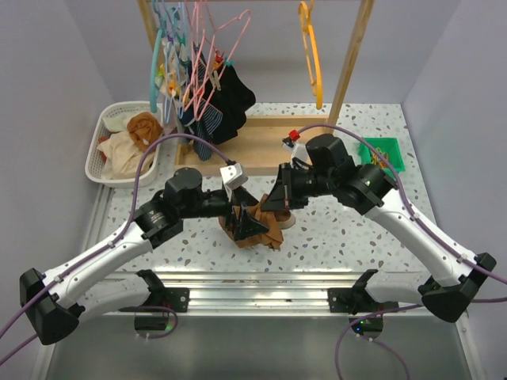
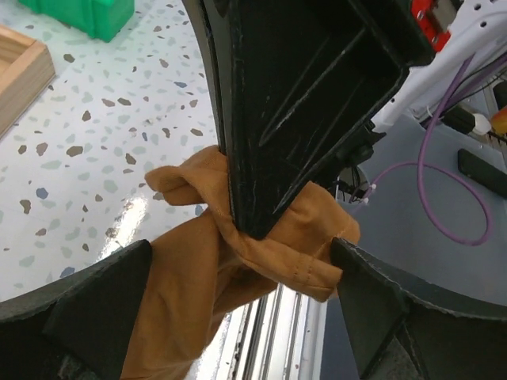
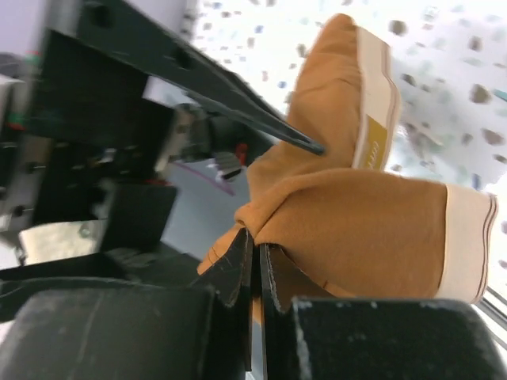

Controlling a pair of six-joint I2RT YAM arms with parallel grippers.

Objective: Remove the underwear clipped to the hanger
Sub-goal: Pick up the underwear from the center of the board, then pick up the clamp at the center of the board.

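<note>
Underwear point(image 1: 235, 99), black and limp, clipped to the hangers point(image 1: 194, 71) on the wooden rack point(image 1: 348, 67) at the far side of the table point(image 1: 348, 229).

Nearer in, mid-table, both arms meet over an orange-brown cloth point(image 3: 356, 229). The right gripper point(image 3: 255, 265) has its fingers pressed together, pinching a fold of it. The left gripper point(image 2: 238, 273) has its fingers spread wide on either side of the same cloth, well apart from the rack.
</note>
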